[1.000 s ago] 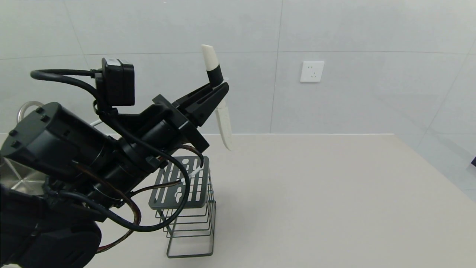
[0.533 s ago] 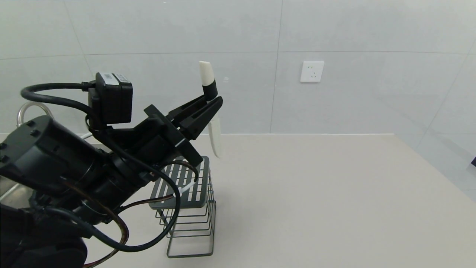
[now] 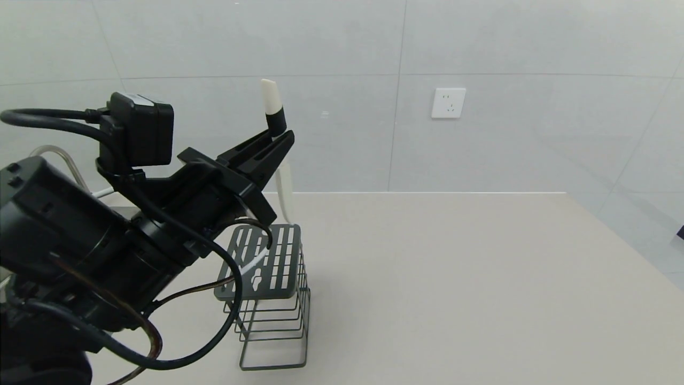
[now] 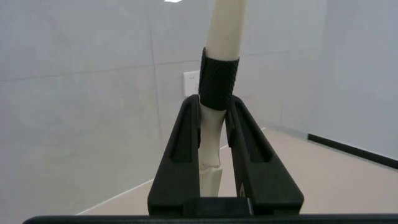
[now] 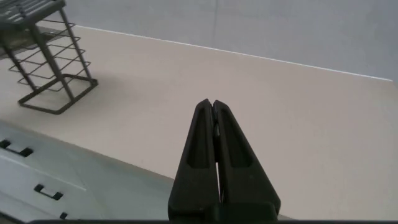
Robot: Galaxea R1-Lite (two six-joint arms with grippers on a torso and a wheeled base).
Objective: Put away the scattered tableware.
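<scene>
Left hand [image 3: 280,141], clamped on the white knife [image 3: 271,99], has swung it toward nine o'clock, blade now hanging above the rack's [image 3: 267,262] twelve o'clock edge, so slotting it in looks next.

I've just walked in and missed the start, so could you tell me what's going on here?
The left gripper is shut on a white knife, handle up and blade pointing down, just above the slotted top of the wire rack on the counter. The knife is not yet in a slot. The right gripper is shut and empty, over the counter.
</scene>
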